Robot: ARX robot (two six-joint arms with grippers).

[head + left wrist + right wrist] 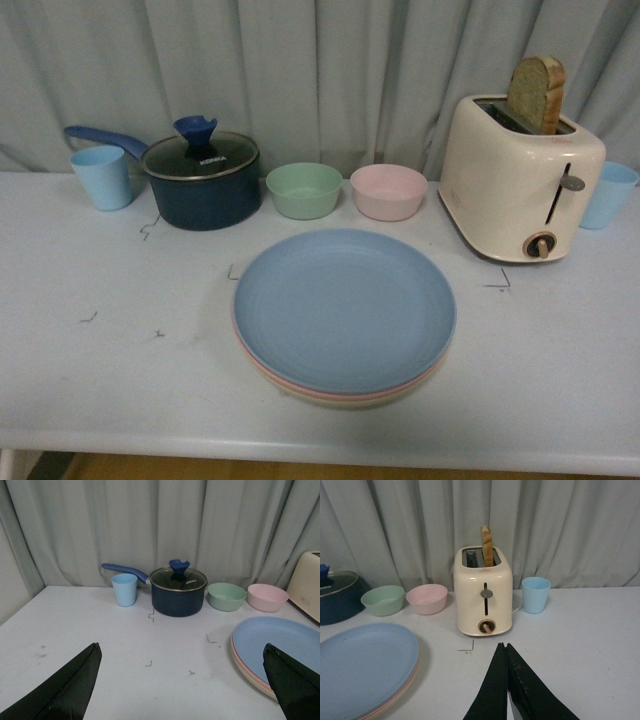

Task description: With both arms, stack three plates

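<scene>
A pale table is seen in front of a grey curtain. Near the middle of the table, toward its front edge, three plates are stacked in one pile: the blue plate is on top, a pink plate shows as a thin rim beneath it, and a cream plate is glimpsed as the lowest rim. From these views the stacking is judged to be finished.

Neither arm is seen in the front view. In the left wrist view, the left gripper is held with its two black fingers spread wide apart and nothing between them; the pile lies off toward its right finger, near it. In the right wrist view, the right gripper is shown with its fingers pressed together and nothing between them; the pile lies to the robot's left of it, close by. The pile is round, so no long axis is given. Which arm is nearer cannot be told.

Behind the pile, these are counted: one dark blue lidded saucepan, one green bowl, one pink bowl, one cream toaster with one slice of bread standing in it, and two light blue cups, the left cup beside the saucepan and the right cup beyond the toaster.
</scene>
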